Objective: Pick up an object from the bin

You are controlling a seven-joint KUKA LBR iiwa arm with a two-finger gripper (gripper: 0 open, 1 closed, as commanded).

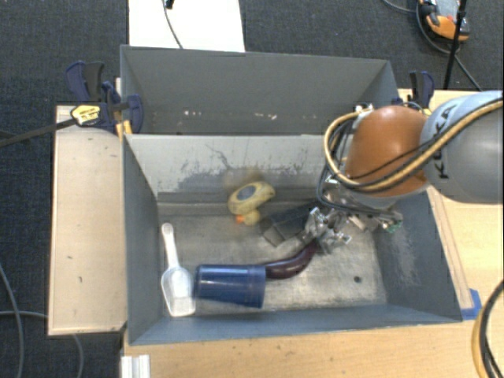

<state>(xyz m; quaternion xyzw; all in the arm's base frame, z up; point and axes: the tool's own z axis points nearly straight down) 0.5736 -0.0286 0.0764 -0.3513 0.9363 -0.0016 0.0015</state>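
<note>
**Gripper position.** Gripper (324, 236) low over the bin floor (354, 278), toward 3 o'clock from the floor's centre. Open or closed: cannot tell from this view.

**Target relation.** Nearest thing: dark purple curved piece (287, 264), flat on the floor. Upper end directly at the gripper, touching or just under it; contact unclear. Long axis from that end out toward 8 o'clock, bending slightly on the way. Far end against or just beside the mouth of a blue cup (231, 285) on its side. Judged the likeliest candidate for the pick.

**Neighbours.**
- Dark grey flat piece (279, 228): just beside the gripper, at 9 o'clock.
- Yellow toy (250, 201): at 10 o'clock, near the back wall, apart from the gripper.
- White scoop (173, 278): beyond the cup, well apart.

**Surface and room.** Bare scuffed metal, probably slippery under a rounded piece. Open floor from 4 to 6 o'clock of the gripper; sloping right wall (417, 250) near at 3 o'clock. Probable requirement: closing across the curved piece's short axis, roughly 11 to 5 o'clock, then a straight lift, clear of cup and grey piece.
</note>
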